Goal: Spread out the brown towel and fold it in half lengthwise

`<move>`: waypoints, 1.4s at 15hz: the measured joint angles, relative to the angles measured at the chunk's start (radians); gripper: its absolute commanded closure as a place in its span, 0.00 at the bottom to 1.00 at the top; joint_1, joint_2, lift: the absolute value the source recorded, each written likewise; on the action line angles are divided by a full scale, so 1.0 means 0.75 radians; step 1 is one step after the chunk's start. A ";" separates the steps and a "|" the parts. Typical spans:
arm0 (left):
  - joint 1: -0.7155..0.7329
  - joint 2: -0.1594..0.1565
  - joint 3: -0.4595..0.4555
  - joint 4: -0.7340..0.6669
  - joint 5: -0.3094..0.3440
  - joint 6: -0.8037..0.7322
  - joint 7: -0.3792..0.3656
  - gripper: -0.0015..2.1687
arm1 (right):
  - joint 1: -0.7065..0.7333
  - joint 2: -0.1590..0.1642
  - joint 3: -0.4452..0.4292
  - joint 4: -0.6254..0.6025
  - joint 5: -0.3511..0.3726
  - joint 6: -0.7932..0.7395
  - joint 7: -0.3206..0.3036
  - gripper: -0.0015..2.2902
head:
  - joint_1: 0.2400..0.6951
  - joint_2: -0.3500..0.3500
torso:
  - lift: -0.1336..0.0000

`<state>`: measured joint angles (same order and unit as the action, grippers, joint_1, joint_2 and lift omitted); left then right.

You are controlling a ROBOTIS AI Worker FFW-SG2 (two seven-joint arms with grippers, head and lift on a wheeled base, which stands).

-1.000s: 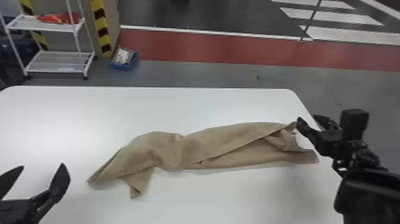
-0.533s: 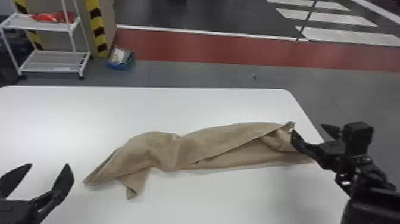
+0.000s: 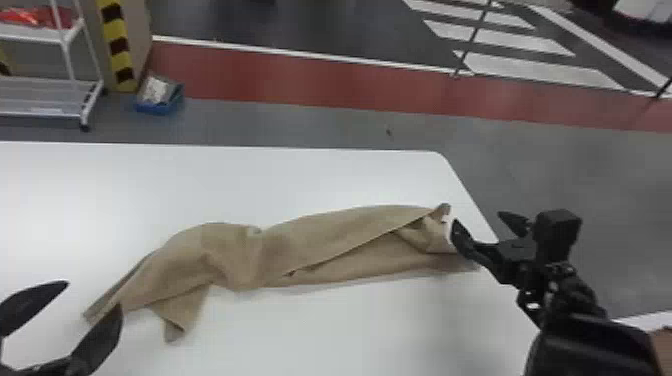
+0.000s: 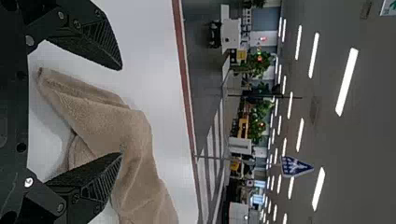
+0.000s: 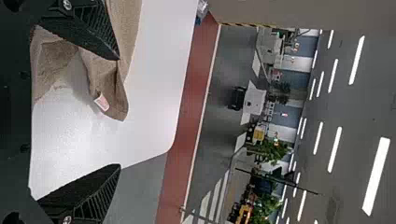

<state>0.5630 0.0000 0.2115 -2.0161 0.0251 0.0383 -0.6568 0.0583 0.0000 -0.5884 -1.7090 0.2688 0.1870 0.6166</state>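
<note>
Lying in a long, rumpled strip across the middle of your head view, the brown towel (image 3: 300,250) runs from lower left up to right of centre on the white table (image 3: 300,180). It is bunched, with a loose flap hanging toward the bottom of the frame near its left end and a slanting fold toward its right end. At that right end, a corner pokes up beside a small white tag (image 5: 101,101).

You have the left gripper (image 3: 94,295) in the lower left corner, fingers spread apart, one fingertip overlapping the towel's left end; you can't tell from here whether they touch. Its wrist view shows towel in the gap, with nothing clamped.

Your right gripper (image 3: 477,218) is right of centre, also with its fingers well apart, one of them close against the towel's right end in the frame. The right wrist view shows the tagged corner between its fingers, ungripped.

Beyond the table, you'll see a white shelf cart (image 3: 75,60) at upper left, a blue bin (image 3: 160,106) on the floor beside it and a red floor band (image 3: 300,80) crossing the upper frame.
</note>
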 measured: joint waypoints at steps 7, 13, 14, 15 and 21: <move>-0.072 0.000 -0.107 0.092 -0.335 0.000 0.067 0.16 | 0.000 0.000 -0.008 0.000 -0.028 0.016 0.000 0.03 | 1.00 0.04 | 0.07; -0.138 0.000 -0.147 0.165 -0.463 0.027 0.141 0.16 | 0.000 0.000 -0.027 -0.003 -0.043 0.023 0.002 0.03 | 1.00 0.03 | 0.07; -0.148 0.000 -0.150 0.176 -0.477 0.031 0.145 0.20 | 0.000 0.000 -0.027 -0.004 -0.044 0.024 0.002 0.03 | 1.00 0.04 | 0.07; -0.157 0.000 -0.151 0.185 -0.483 0.041 0.157 0.21 | 0.000 0.000 -0.027 -0.004 -0.045 0.026 0.002 0.03 | 1.00 0.04 | 0.07; -0.179 0.000 -0.151 0.201 -0.504 0.107 0.173 0.38 | 0.000 0.000 -0.035 0.000 -0.054 0.028 0.002 0.03 | 1.00 0.05 | 0.07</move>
<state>0.4291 0.0000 0.0980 -1.8656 -0.3532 0.1182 -0.5270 0.0583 0.0000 -0.6147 -1.7091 0.2287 0.2078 0.6181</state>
